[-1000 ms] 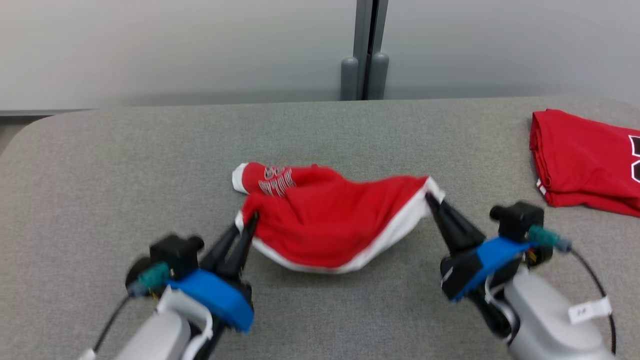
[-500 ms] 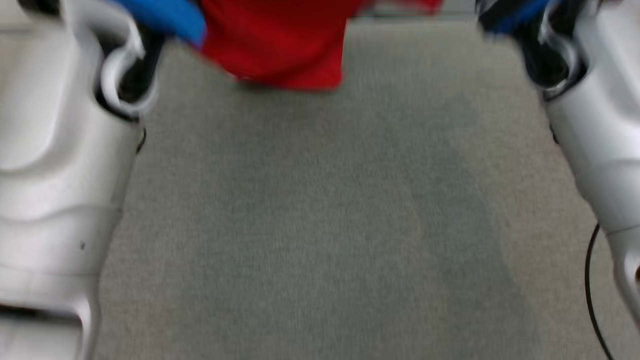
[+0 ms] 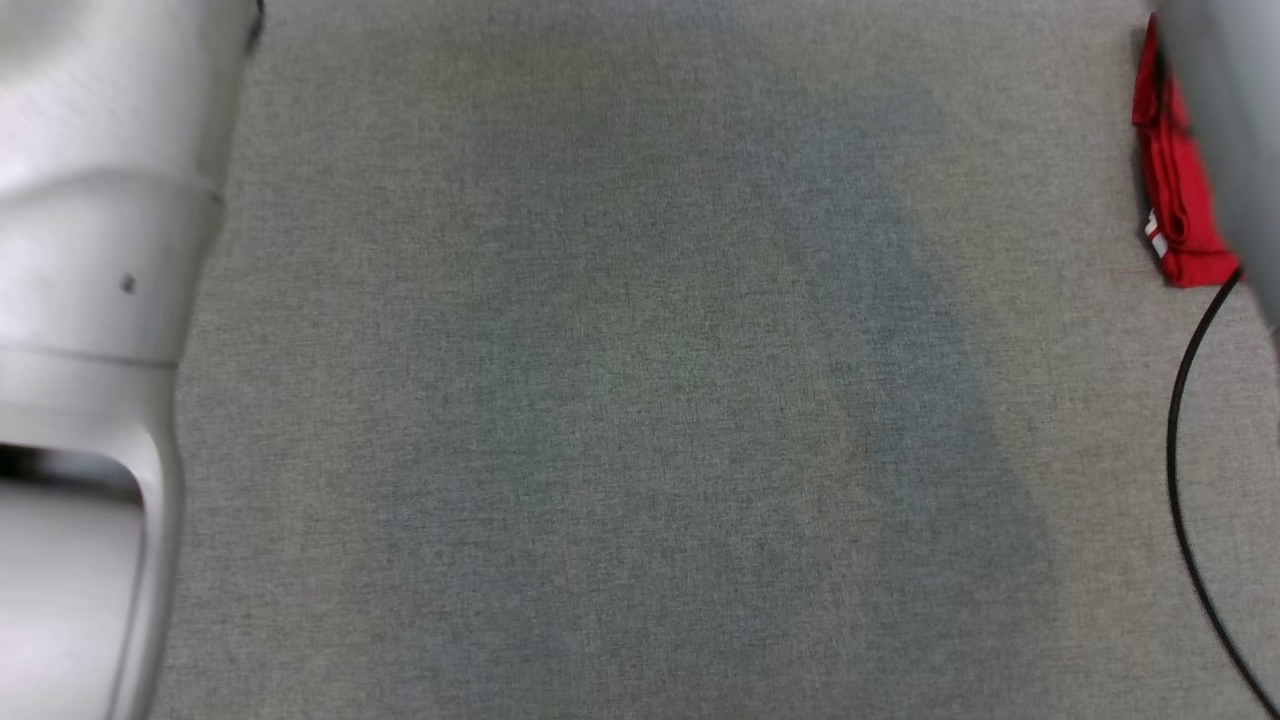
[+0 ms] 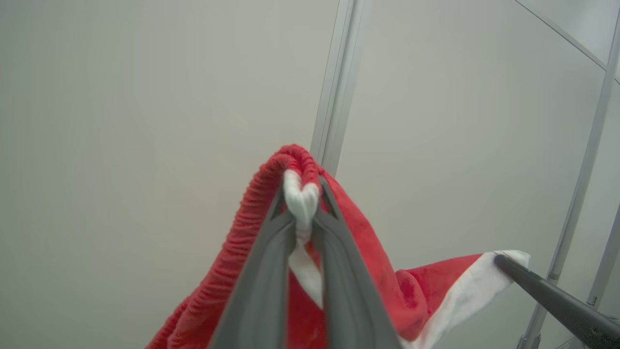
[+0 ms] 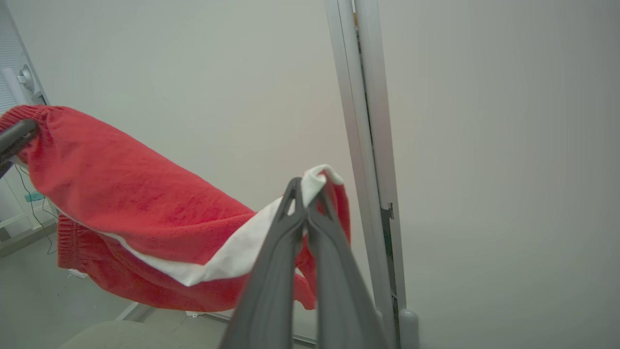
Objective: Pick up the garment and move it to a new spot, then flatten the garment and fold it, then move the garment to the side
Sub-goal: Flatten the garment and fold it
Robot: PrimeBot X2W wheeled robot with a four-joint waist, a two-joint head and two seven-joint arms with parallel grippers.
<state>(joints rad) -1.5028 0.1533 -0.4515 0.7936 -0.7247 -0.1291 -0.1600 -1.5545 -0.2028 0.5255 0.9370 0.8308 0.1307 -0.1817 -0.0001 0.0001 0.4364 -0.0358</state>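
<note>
Garment (image 5: pixel 121 194), red with white trim, hangs in the air before a pale wall, stretched between both pincers. The grey desk (image 3: pixel 600 400) carries a folded red cloth (image 3: pixel 1175 200) at its right side. The left pincer (image 4: pixel 301 186) pinches the garment's ribbed edge; the right pincer (image 5: pixel 307 186) pinches a white-trimmed corner.

Grey fabric tabletop (image 3: pixel 600 400) w/ folded red jersey (image 3: pixel 1180 240) at right edge; pale wall (image 5: pixel 484 145) & metal post (image 5: pixel 363 121) beyond.

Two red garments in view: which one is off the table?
The white-trimmed garment, hanging stretched between the left gripper and right gripper, each clamped on its edge. The other red garment lies on the grey table, at the head view's right edge.
</note>
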